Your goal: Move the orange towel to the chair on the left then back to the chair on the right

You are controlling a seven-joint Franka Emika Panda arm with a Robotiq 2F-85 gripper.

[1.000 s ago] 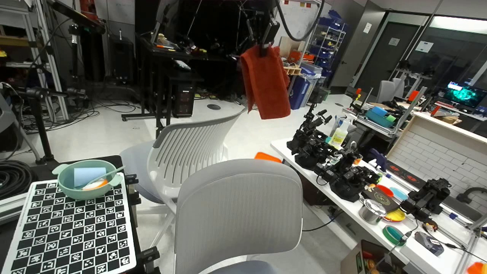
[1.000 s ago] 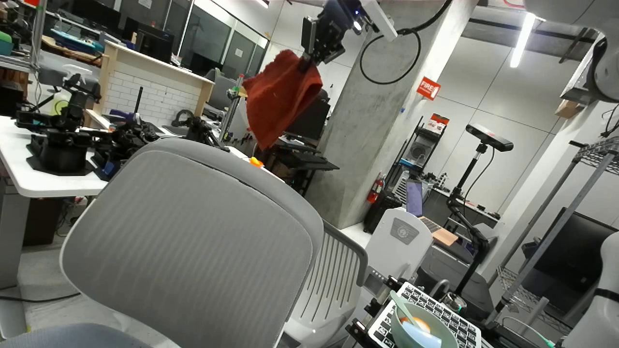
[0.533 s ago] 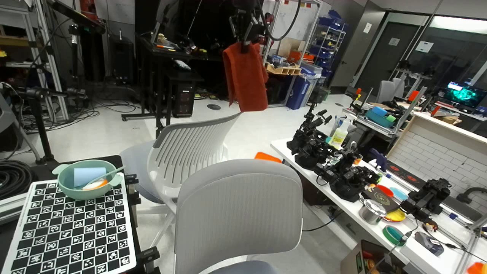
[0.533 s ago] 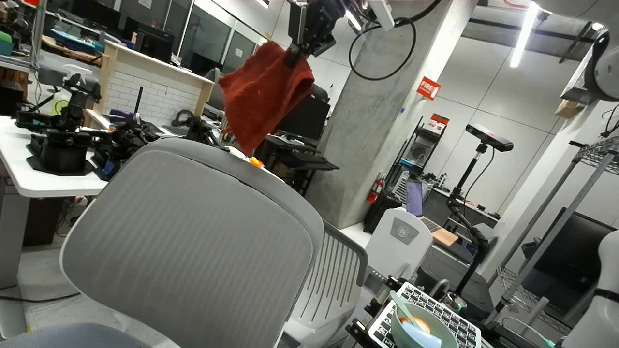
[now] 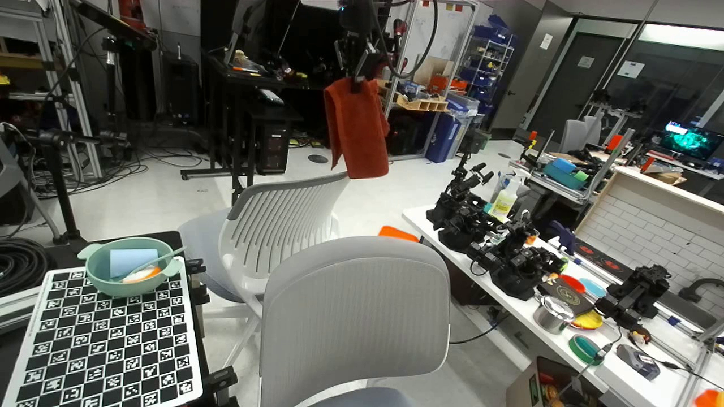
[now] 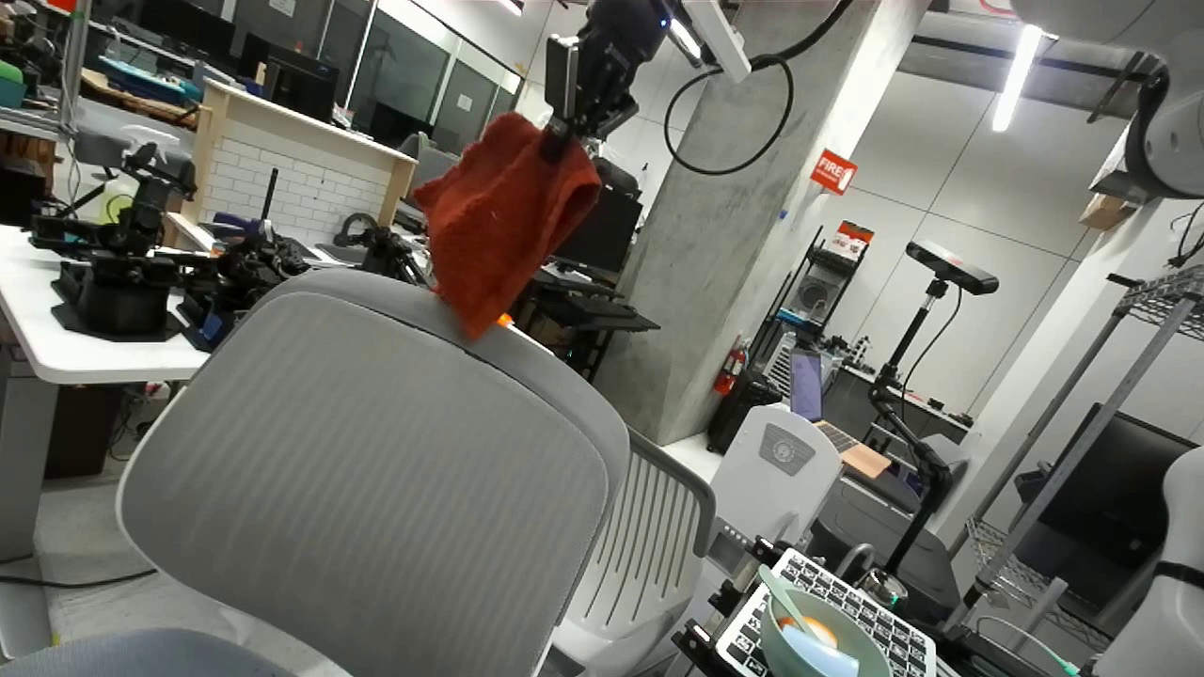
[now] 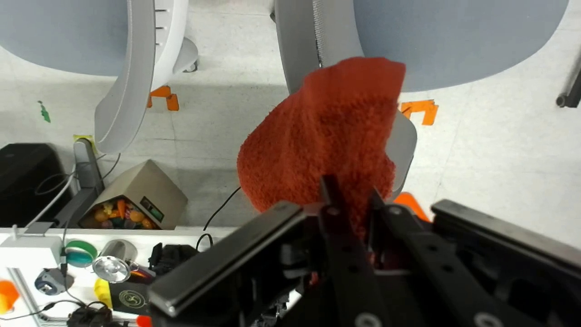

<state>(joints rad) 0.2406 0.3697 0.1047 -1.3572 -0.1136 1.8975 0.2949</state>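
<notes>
The orange-red towel (image 5: 362, 135) hangs from my gripper (image 5: 356, 85), which is shut on its upper part. In an exterior view the towel (image 6: 503, 221) overlaps the top of a grey chair's backrest (image 6: 376, 451). That chair shows its slatted back (image 5: 277, 226) in an exterior view, with the towel's lower edge beside its top corner; contact cannot be told. A second grey chair (image 5: 356, 305) stands back to back with it. In the wrist view the towel (image 7: 317, 141) between the fingertips (image 7: 352, 188) covers part of the right-hand chair (image 7: 295, 41); the second chair (image 7: 125, 91) is at left.
A white counter (image 5: 509, 316) with several black robot arms (image 5: 464, 220) runs alongside the chairs. A checkered board (image 5: 113, 345) with a green bowl (image 5: 127, 288) stands on the chairs' other side. A box of toy food (image 7: 163, 200) sits by the counter.
My gripper and the towel have moved left in both exterior views, then down over the last half second, bringing the towel's lower edge to the chair's backrest top. The chairs have not moved.
</notes>
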